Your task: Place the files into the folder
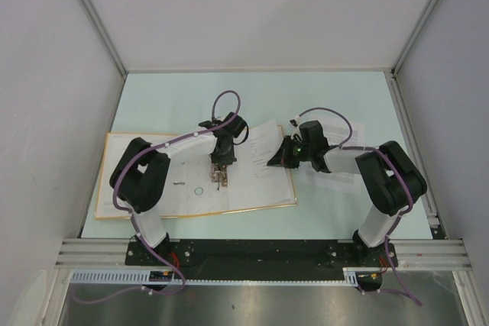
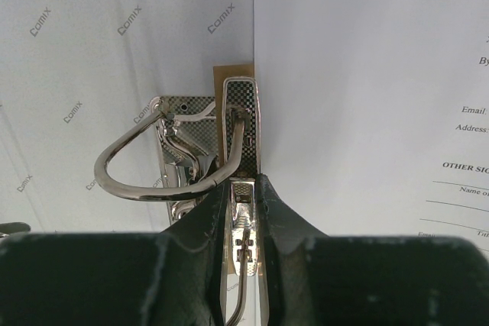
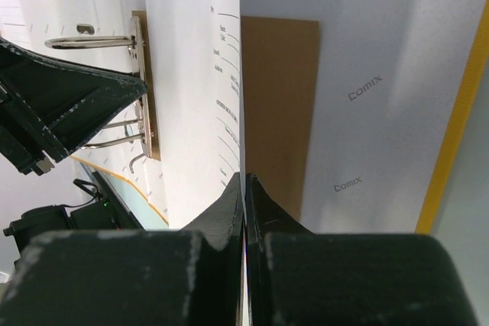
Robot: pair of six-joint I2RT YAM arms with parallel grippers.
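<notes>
Pale green tabletop [image 1: 344, 104], walled in white on three sides, fills the overhead view. Across the lower left and centre of that frame lies the large orange-yellow ring binder folder [image 1: 183, 202], open with its whitish lining up. My left gripper [image 2: 243, 188] sits at the folder's spine. Its jaws are drawn in to a narrow slot around the upright lever of the shiny metal ring clip [image 2: 183, 158], and the lever fills the gap between them. My right gripper [image 3: 243, 188], near the centre of the overhead frame, is pinched fully together on the edge of the thin white printed paper sheets [image 1: 263, 169]. Those sheets cover the folder's right half, with their left edge just beside the clip's lever. The pinched edge looks raised off the lining.
</notes>
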